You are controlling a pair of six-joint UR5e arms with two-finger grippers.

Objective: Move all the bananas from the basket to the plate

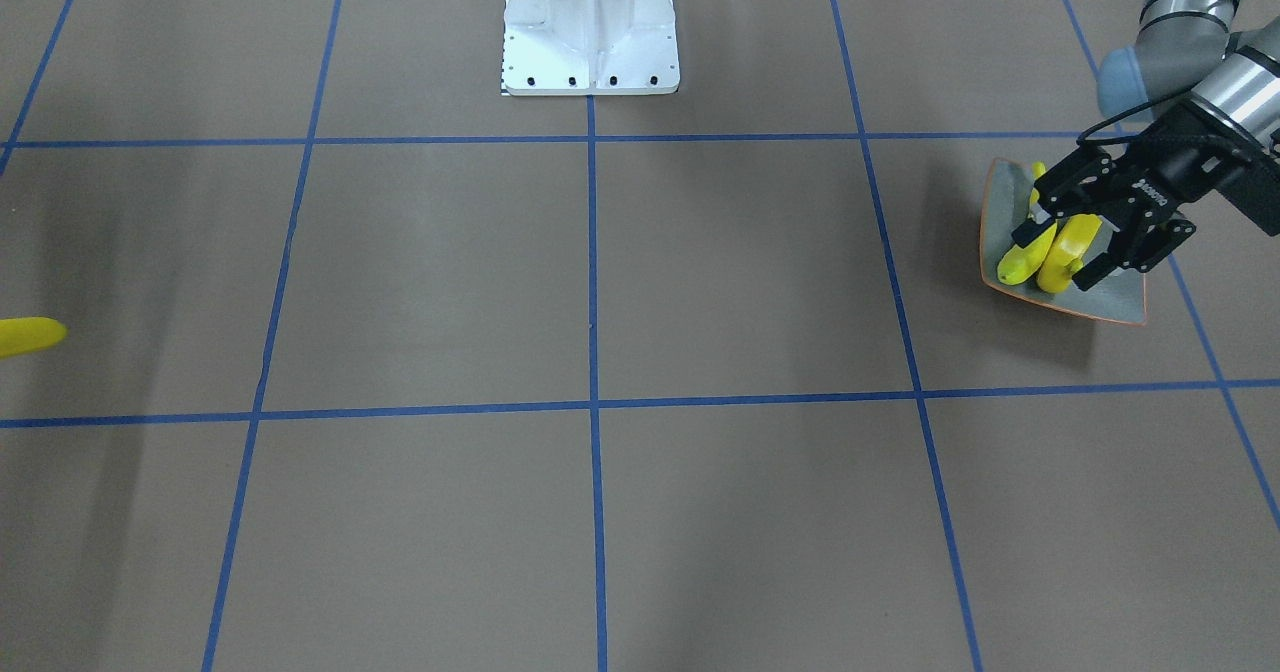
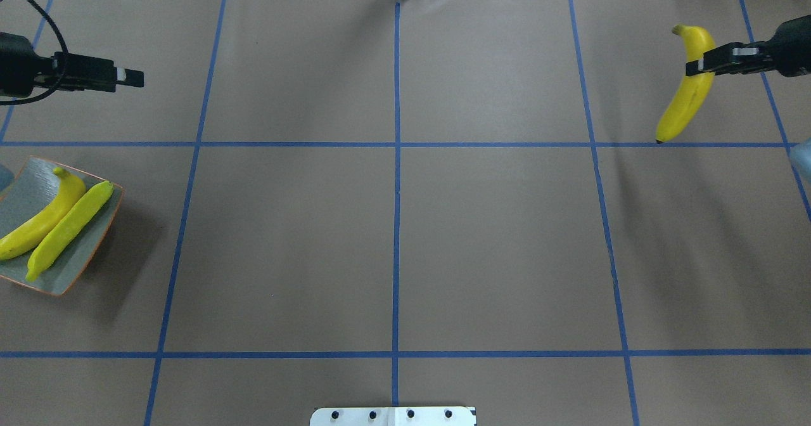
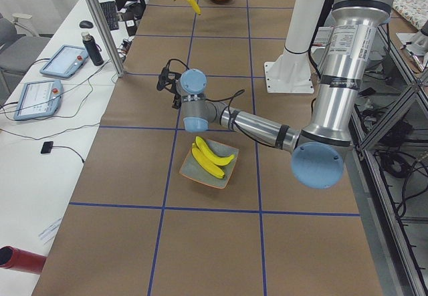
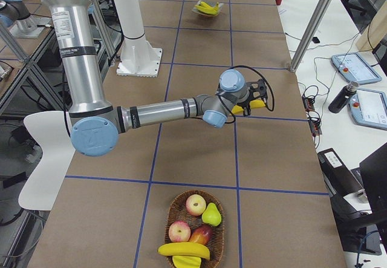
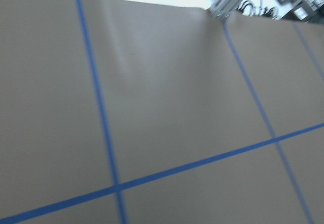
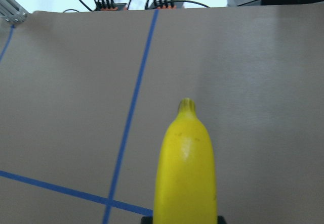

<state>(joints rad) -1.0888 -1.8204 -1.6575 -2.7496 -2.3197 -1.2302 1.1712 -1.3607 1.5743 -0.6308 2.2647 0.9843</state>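
- the right gripper (image 2: 697, 66) is clamped on a curved bright yellow plastic-looking banana (image 2: 685, 96). it pinches the upper third near the stem, and the long end hangs free below the jaws.
- reading the overhead view as a clock, that banana is out at 2 o'clock. the square glossy grey-green plate with a thin orange rim (image 2: 35, 175) sits at 8 o'clock, well apart, with the whole brown paper-covered table (image 2: 405, 236) between them.
- on the plate lie a bright yellow banana (image 2: 44, 218) and a slimmer greener-yellow banana (image 2: 70, 224). they touch side by side, stems at opposite ends.
- the round woven basket (image 4: 168, 219) holds red apples (image 4: 195, 204), a green pear (image 4: 211, 215) and at least one more yellow banana (image 4: 184, 251).
- the left gripper (image 2: 136, 78) hovers at 10 o'clock, near the plate, jaws apart and empty.
- from here this looks like the carry. with the grip so far off-centre, i'd travel slowly and keep the wrist level so the heavy end doesn't swing or twist out.
- it's a long reach, so passing it to the waiting left gripper may be wiser. give that gripper the free lower half.
- set the banana down parallel to the other two, on the bare strip towards 11 o'clock. lower it right down before letting go, because the corners turn up and it could roll off.
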